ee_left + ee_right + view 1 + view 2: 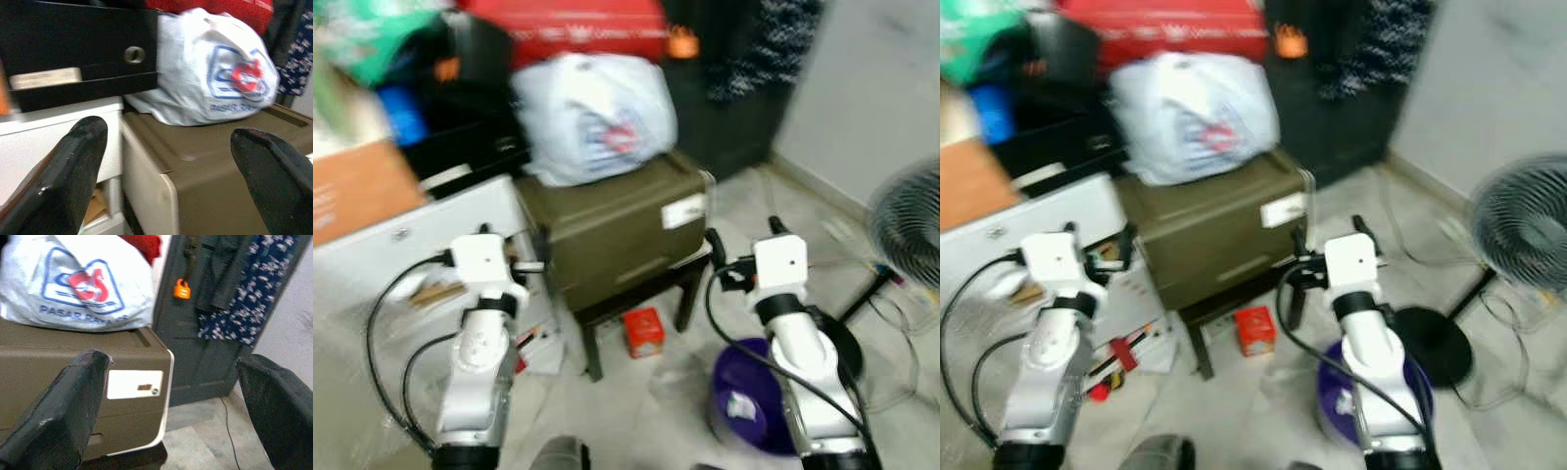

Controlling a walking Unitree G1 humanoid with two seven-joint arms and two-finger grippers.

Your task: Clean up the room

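Note:
A white plastic bag (592, 117) with a red and blue logo lies on top of an olive-brown drawer box (617, 220), which rests on a dark stool (636, 299). On the floor under the stool sits a small red box (644, 331). A purple basin (744, 397) with a scrap of paper in it stands by my right arm. My left gripper (514, 250) is raised in front of the olive box's left side, open and empty. My right gripper (744, 235) is held up at the box's right corner, also open with nothing between its fingers (58, 416).
A white cabinet (401, 235) with an open drawer of clutter and a cardboard box (357, 191) stand at the left. Behind are a red suitcase (578, 29) and a dark cabinet with an orange padlock (181, 289). A floor fan (911, 211) and loose cables occupy the right.

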